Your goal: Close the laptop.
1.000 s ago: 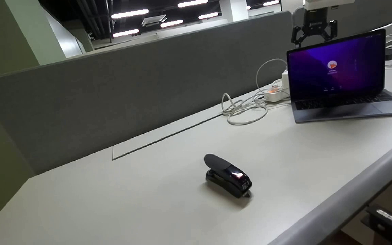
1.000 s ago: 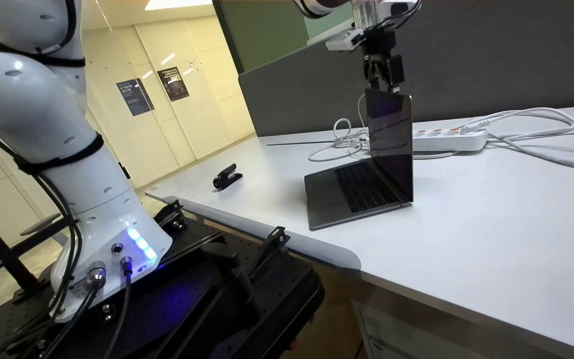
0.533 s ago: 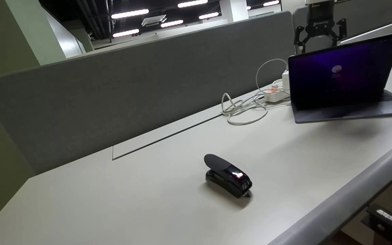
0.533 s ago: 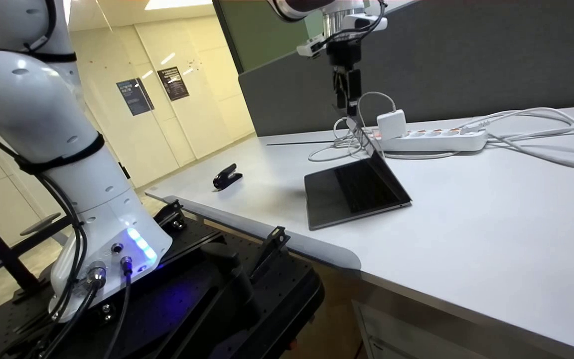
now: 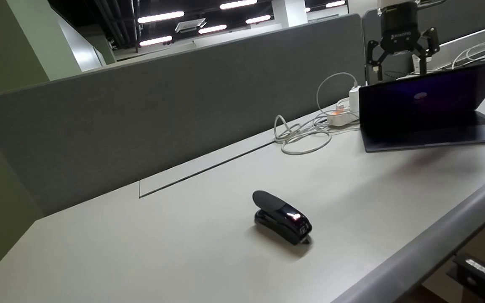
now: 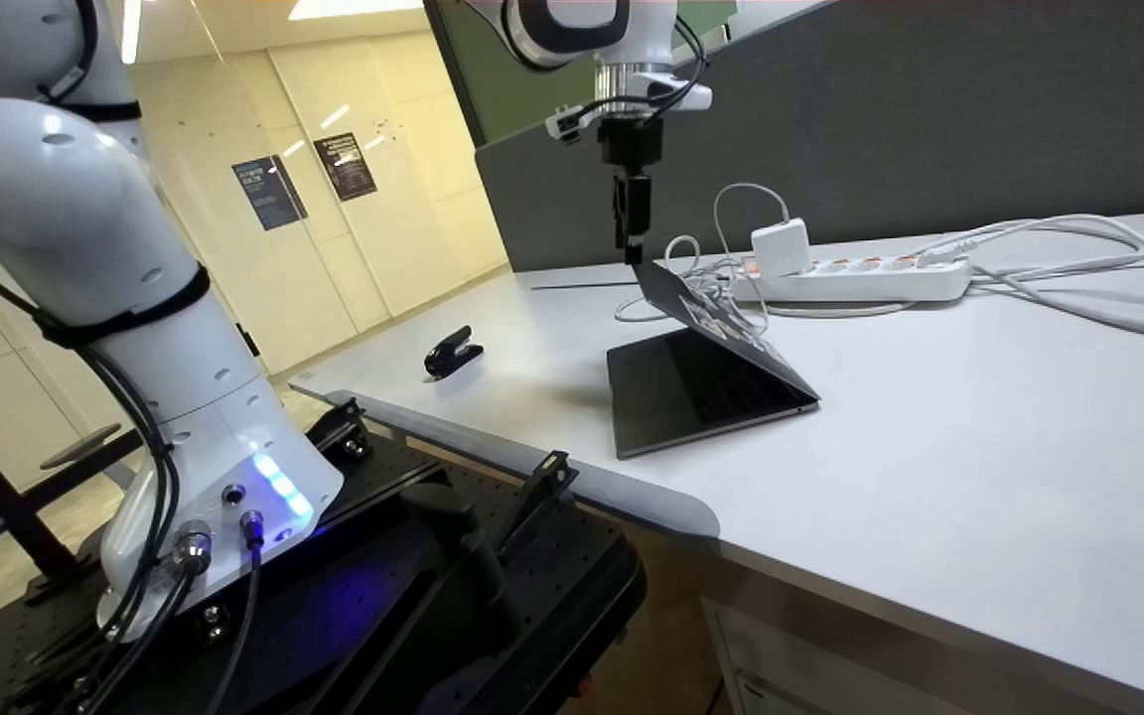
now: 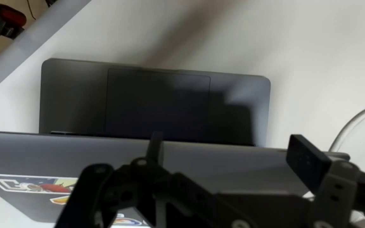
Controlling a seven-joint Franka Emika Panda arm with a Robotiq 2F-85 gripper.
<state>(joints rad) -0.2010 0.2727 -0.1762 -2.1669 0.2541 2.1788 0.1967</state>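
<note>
Silver-grey laptop (image 6: pixel 716 369) on the worktop (image 6: pixel 979 447), lid (image 7: pixel 217 161) tipped partway over the base (image 6: pixel 671 402); jaws spread wide, gripping nothing, at the lid's top edge – best, I judge, to press slowly along the lid's own arc, lest the base skid.

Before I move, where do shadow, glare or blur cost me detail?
Wrist view: shadow darkens most of the laptop base, and the gripper looks dark and soft; in an exterior view, the laptop screen is very dark, with a spot of glare on the stapler; in an exterior view, the keyboard is dim beneath the lid.
</note>
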